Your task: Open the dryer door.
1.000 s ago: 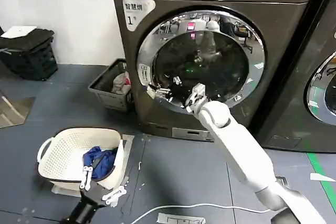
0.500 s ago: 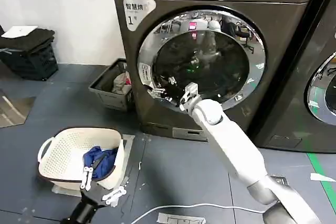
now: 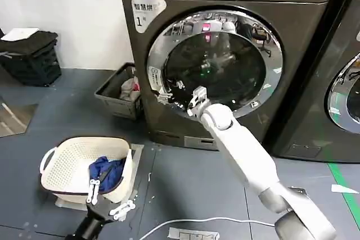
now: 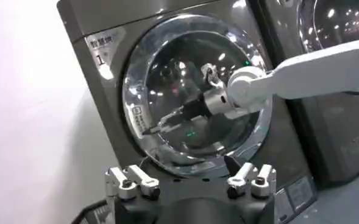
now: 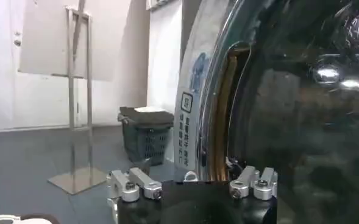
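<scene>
Reaching step: the right end effector [image 3: 181,95], fingers apart, sits at the closed dryer door [image 3: 216,63]'s lower-left rim and must next hook that edge and pull outward.

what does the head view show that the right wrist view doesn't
Head view alone: the blue cloth in the white laundry basket on the floor, the left claw parked low beside it, the right arm's white forearm, the "1" label, and the neighbouring black machine.

Right wrist view alone: the upper part of a metal stand by the wall, and the recess behind the door's left rim.

Both: the dryer door, its small white sticker, the right claw near the rim, and the dark crate.
</scene>
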